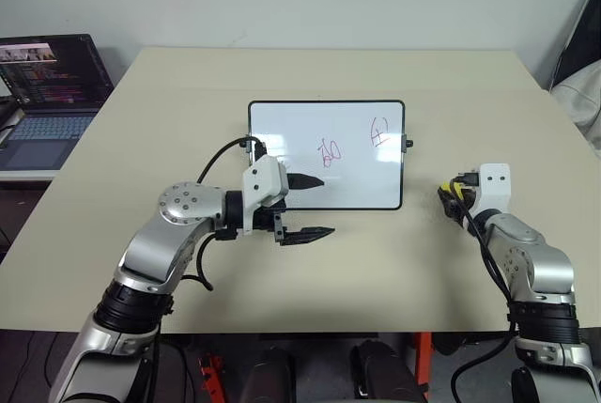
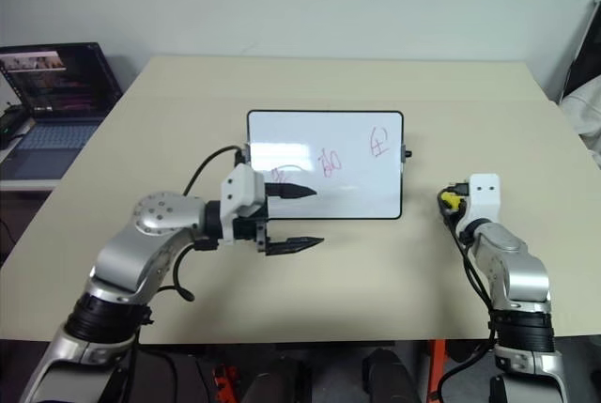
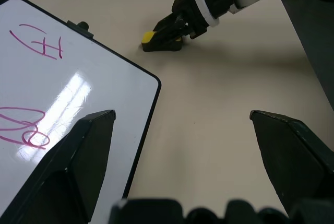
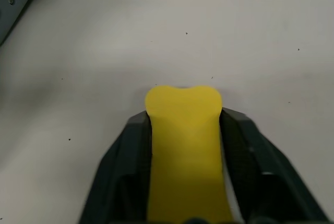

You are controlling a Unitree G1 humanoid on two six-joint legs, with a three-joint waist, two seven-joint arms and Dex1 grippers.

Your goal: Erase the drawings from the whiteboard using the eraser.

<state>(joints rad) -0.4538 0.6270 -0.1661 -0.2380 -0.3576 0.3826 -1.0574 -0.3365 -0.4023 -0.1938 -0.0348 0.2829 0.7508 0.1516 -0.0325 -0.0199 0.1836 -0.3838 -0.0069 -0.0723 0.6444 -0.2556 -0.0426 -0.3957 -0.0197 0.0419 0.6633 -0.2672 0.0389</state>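
We are clamping our right gripper [image 4: 183, 145] onto the eraser [image 4: 183, 130], which is sitting on the table [image 1: 423, 262] just to the right of the whiteboard [image 1: 357, 121]; its yellow end is poking out between the two black fingers. Our left gripper [image 1: 315, 206] is hanging spread wide over the board's lower left part, grasping nothing. The board is standing up at the table's middle, and the drawings [image 1: 329, 150] are all showing in red-purple ink, untouched. So we are judging the pickup nearly done, while lifting the eraser, carrying it over and wiping each doodle away is all remaining.
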